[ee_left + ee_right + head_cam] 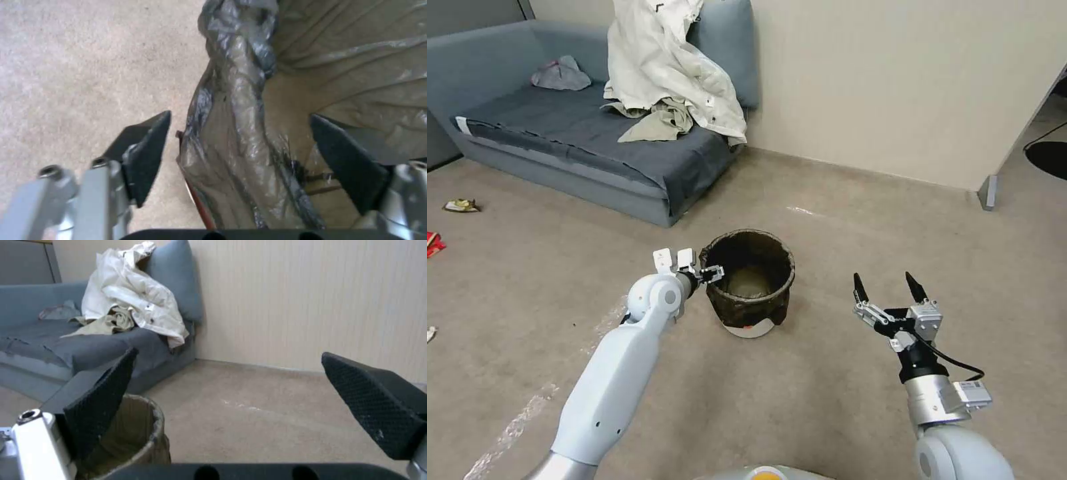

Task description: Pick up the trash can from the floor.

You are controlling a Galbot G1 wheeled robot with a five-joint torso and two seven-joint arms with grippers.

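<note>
The trash can [750, 283] stands upright on the beige floor [827, 373], its white base showing under a dark bag liner folded over the rim. My left gripper [710, 273] is open at the can's left rim. In the left wrist view the left gripper [240, 156] straddles the liner-covered rim [236, 133], one finger outside over carpet, the other inside the can. My right gripper [888, 285] hangs open to the right of the can, holding nothing. The right wrist view shows the right gripper [249, 396] and the can [138, 436] beside it.
A grey sofa [560, 143] with a heap of white and beige clothes [667, 73] stands behind the can against the wall [894, 87]. Small litter [460, 205] lies on the carpet at far left. Whitish tape marks [527, 413] streak the floor beside my left arm.
</note>
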